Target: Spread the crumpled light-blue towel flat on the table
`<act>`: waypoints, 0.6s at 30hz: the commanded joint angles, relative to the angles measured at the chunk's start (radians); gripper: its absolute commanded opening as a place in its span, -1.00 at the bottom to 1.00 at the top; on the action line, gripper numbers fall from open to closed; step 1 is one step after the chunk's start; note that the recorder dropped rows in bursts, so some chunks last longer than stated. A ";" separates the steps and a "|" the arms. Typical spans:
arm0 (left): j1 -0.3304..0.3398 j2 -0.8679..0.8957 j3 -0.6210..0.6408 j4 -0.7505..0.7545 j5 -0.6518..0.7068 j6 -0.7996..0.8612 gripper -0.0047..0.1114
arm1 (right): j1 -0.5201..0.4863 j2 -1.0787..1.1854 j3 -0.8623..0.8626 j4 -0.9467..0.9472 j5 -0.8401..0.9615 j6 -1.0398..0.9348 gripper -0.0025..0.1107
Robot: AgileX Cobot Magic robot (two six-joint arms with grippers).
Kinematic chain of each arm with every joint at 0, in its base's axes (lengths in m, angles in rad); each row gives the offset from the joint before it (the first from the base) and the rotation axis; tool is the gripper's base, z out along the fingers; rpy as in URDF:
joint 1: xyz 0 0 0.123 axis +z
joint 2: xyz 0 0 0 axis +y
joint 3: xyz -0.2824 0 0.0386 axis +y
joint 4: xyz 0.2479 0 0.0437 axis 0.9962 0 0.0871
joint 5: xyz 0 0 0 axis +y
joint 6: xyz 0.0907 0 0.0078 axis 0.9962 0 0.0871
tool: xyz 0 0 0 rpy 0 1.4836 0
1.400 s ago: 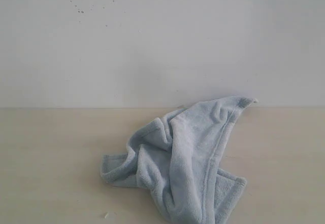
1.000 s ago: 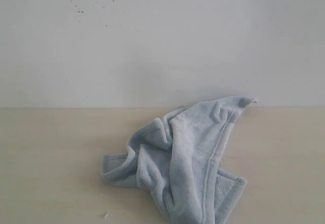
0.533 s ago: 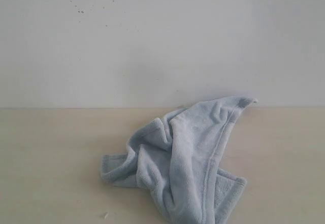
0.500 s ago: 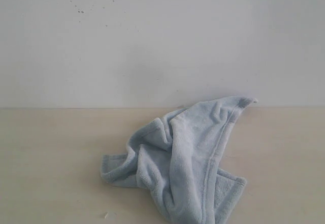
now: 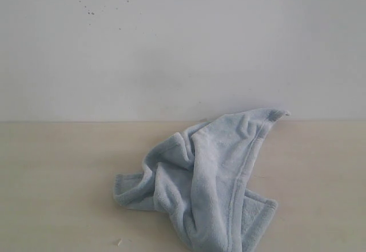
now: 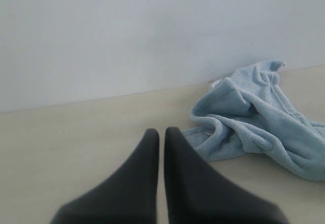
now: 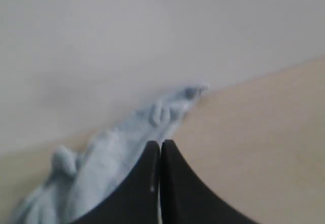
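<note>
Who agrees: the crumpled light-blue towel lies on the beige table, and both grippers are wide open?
Wrong on the grippers: the left gripper and right gripper are both shut, as the wrist views show. The towel does lie crumpled on the table.

Crumpled light-blue towel (image 5: 200, 189) lying on the pale beige table (image 5: 57, 178).
Fluffy and bunched into thick folds with its stitched hem showing, one corner peaked at the table's far edge; it lies ahead of the left gripper (image 6: 161, 131), apart from its tips, and beyond the right gripper (image 7: 160, 142).
</note>
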 commanded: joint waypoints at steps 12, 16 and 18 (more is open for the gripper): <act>-0.002 -0.002 0.004 0.000 -0.013 0.005 -0.85 | 0.186 1.233 -0.571 -0.017 0.198 -0.384 -0.43; -0.002 -0.002 0.004 0.000 -0.013 0.005 -0.85 | 0.213 1.352 -0.662 -0.009 0.205 -0.402 -0.03; -0.002 -0.002 0.004 0.000 -0.013 0.005 -0.85 | 0.225 1.395 -0.703 -0.009 0.215 -0.402 -0.08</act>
